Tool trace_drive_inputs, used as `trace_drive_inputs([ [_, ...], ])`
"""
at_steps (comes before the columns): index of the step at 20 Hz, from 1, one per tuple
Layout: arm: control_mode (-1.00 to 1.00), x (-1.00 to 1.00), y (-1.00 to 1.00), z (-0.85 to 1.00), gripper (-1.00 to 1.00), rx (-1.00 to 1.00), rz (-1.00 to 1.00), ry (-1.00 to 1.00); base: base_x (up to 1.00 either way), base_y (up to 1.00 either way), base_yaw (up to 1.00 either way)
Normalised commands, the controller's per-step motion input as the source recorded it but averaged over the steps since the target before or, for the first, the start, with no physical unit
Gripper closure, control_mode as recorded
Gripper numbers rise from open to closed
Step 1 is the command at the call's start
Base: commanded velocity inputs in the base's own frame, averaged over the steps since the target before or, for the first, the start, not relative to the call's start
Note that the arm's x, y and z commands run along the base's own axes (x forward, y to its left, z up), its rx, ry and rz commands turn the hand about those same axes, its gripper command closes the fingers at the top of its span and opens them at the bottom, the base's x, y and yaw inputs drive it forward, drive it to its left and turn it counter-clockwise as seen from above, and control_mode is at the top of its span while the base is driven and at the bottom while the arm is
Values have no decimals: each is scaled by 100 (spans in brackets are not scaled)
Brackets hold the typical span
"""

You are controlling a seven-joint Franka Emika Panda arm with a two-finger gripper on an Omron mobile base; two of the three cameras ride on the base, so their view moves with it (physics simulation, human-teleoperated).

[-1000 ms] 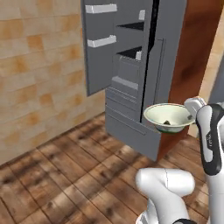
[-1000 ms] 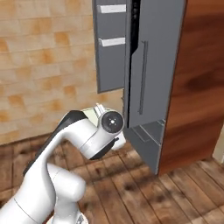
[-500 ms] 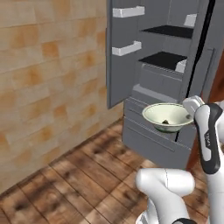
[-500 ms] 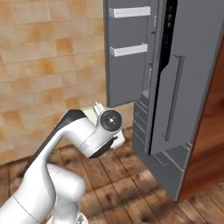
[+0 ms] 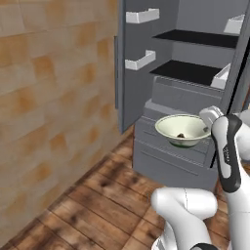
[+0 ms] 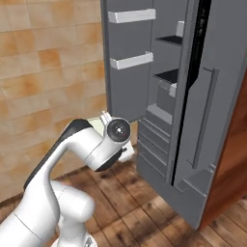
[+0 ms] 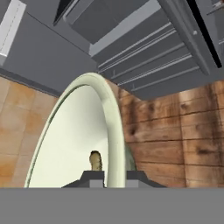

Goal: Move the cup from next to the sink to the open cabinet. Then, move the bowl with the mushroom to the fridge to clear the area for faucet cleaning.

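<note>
Fridge (image 5: 195, 73) stood open just ahead, shelves bare (so the second leg looked unfinished). Bowl (image 5: 181, 129) hung in front of its lower drawers, rim pinched between the nearly closed gripper (image 7: 109, 177), mushroom (image 5: 181, 135) inside. Placing it on a shelf remained.

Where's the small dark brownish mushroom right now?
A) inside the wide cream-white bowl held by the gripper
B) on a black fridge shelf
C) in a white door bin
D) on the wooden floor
A: the small dark brownish mushroom lies inside the wide cream-white bowl, and the gripper is clamped on the bowl's rim in front of the open grey fridge.
</note>
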Motion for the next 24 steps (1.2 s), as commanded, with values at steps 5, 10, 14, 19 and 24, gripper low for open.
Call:
trace_drive_inputs([
  [5,100,0,0,0,100,0,0,0,7,37,-47],
  [10,100,0,0,0,100,0,0,0,6,70,-39],
  [14,100,0,0,0,100,0,0,0,0,76,-42],
  [19,100,0,0,0,100,0,0,0,6,90,-50],
  [24,100,0,0,0,100,0,0,0,51,100,-48],
])
